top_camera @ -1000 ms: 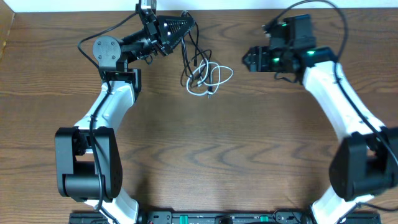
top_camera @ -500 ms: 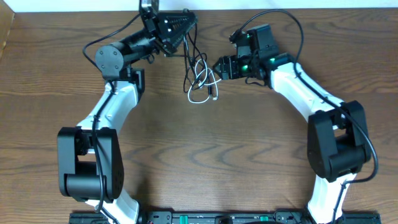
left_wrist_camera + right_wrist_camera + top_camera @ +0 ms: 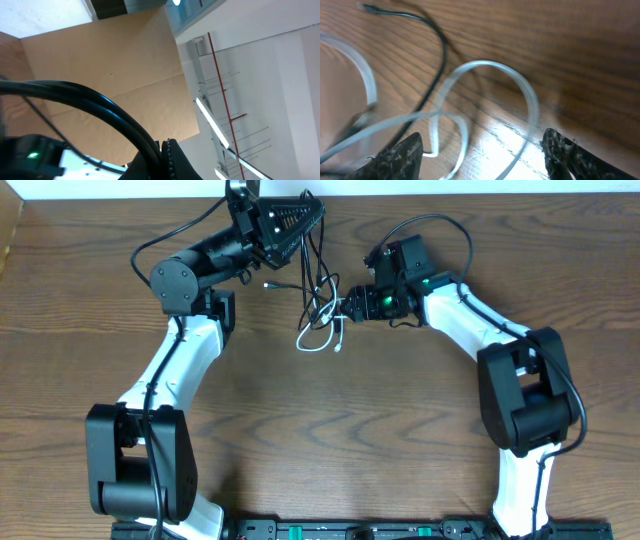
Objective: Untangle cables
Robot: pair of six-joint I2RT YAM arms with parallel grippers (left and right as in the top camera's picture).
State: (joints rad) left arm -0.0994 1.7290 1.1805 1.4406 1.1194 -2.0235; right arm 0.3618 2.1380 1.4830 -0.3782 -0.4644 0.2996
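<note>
The black cable [image 3: 306, 272] hangs in thin strands from my left gripper [image 3: 303, 216], which is raised at the far edge of the table and shut on it. In the left wrist view the black cable [image 3: 120, 122] runs in beside the finger. The lower end joins the white cable [image 3: 316, 340], looped on the wood. My right gripper [image 3: 347, 305] is open, low over the tangle's right side. In the right wrist view its fingers [image 3: 482, 160] straddle white cable loops [image 3: 520, 87], and a black cable strand [image 3: 437, 75] crosses them.
The wooden table [image 3: 350, 430] extends toward the arm bases. A white wall strip runs along the far edge [image 3: 450, 188]. The left wrist camera points upward at a cardboard panel [image 3: 110, 75] and ceiling lights.
My right arm has swung left and down to the tangle. My left gripper has edged up and right with the black cable, drawing the bundle tighter and slightly leftward.
</note>
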